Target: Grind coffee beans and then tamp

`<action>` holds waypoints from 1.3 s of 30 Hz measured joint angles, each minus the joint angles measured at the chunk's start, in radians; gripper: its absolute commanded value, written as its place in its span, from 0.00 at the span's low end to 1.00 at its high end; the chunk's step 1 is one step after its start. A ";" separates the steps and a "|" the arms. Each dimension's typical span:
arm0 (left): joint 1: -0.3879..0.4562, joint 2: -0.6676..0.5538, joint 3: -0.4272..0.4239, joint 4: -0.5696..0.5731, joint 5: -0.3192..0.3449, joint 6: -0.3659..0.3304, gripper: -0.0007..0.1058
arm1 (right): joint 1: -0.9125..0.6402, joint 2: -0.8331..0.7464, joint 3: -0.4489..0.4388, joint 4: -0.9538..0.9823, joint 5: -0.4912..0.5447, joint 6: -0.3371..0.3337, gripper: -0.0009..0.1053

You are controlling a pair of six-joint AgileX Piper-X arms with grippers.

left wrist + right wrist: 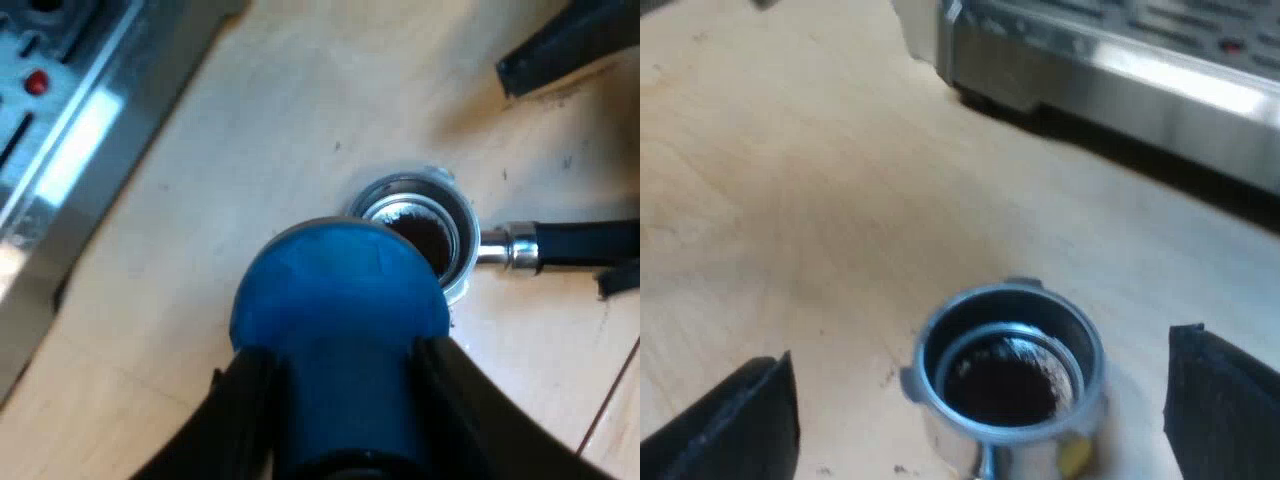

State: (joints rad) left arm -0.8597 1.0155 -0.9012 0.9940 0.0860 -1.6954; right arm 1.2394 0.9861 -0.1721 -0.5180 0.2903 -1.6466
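Note:
My left gripper [345, 420] is shut on a blue tamper [340, 290], which hangs up and off to the side of the metal holder [425, 225]. The holder lies on the wooden table, its basket holding dark ground coffee [1005, 385], its dark handle [585, 243] pointing away from the machine. My right gripper [980, 420] stands open, one black finger [735, 425] on each side of the holder [1010, 370], touching nothing. The other arm's fingers [560, 45] show beside the handle.
The espresso machine's steel front [1120, 70] and drip tray edge [70, 140] stand close by on the pale wooden table [790, 180]. A small red light [36, 82] shows on the machine. A few coffee crumbs lie around the holder.

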 measured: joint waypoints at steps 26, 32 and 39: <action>0.554 -0.037 0.105 0.107 0.039 0.080 0.01 | 0.000 0.002 -0.107 -0.010 -0.080 -0.141 0.72; 0.631 -0.037 0.214 0.002 0.063 0.084 0.01 | 0.000 0.002 -0.107 -0.010 -0.080 -0.141 0.72; 0.631 -0.038 0.308 -0.116 0.070 0.094 0.01 | 0.000 0.002 -0.107 -0.010 -0.080 -0.141 0.72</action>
State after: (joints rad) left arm -0.2292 0.9774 -0.5934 0.8778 0.1563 -1.6017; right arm 1.2394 0.9880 -0.2794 -0.5278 0.2105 -1.7874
